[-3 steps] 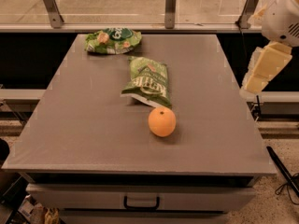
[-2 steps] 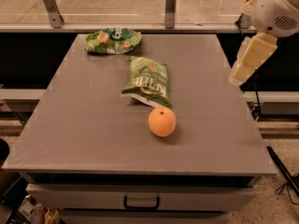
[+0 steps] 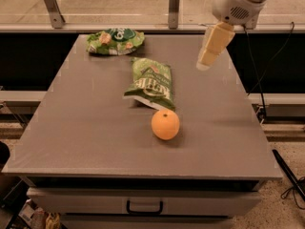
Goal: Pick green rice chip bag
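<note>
We have the gripper hanging in the air above the far right part of the table, pointing down and slightly left. Whether it is spread or closed we cannot tell from this angle. The green rice chip bag lies flat at the far edge of the table, left of the middle and well apart from the gripper. Closer to the front lies a longer, darker green bag, and just beside its near corner sits an orange. Neither touches our target.

We judge the step in hand to be the reach across to the light bag. To do it well, we carry the gripper leftward along the far side, passing behind the darker bag rather than over it. We stop above the middle of the light bag and make sure the gripper is opened wide before we come straight down. The glossy film will likely slip and crumple, so we aim for the puffed middle across the short side and close firmly. A metal post stands behind the far edge, so we keep the wrist clear of it
</note>
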You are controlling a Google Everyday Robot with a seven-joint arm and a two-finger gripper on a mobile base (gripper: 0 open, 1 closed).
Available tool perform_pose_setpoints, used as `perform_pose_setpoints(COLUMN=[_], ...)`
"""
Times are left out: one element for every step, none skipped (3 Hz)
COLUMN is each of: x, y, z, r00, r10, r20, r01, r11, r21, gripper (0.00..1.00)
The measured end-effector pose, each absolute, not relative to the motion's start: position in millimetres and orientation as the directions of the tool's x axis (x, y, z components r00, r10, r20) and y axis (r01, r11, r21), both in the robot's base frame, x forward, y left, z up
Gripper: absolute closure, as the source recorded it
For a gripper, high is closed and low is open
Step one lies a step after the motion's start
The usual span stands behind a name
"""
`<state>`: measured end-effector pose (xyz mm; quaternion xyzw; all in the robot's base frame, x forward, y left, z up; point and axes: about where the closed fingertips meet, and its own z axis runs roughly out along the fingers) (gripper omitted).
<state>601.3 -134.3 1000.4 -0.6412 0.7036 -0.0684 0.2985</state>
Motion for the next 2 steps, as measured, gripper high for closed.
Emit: perform_pose_setpoints(x=[630.4, 659.0], y=[-105.3, -91.7], z=[991.2, 987.9], r00=[0.031, 0.045], r10=[-0.944, -0.943], r20=[-0.329, -0.329], r01=[-0.856, -0.839], r11=[0.145, 0.143], r21=[-0.497, -0.525], gripper=[0.0, 0.0])
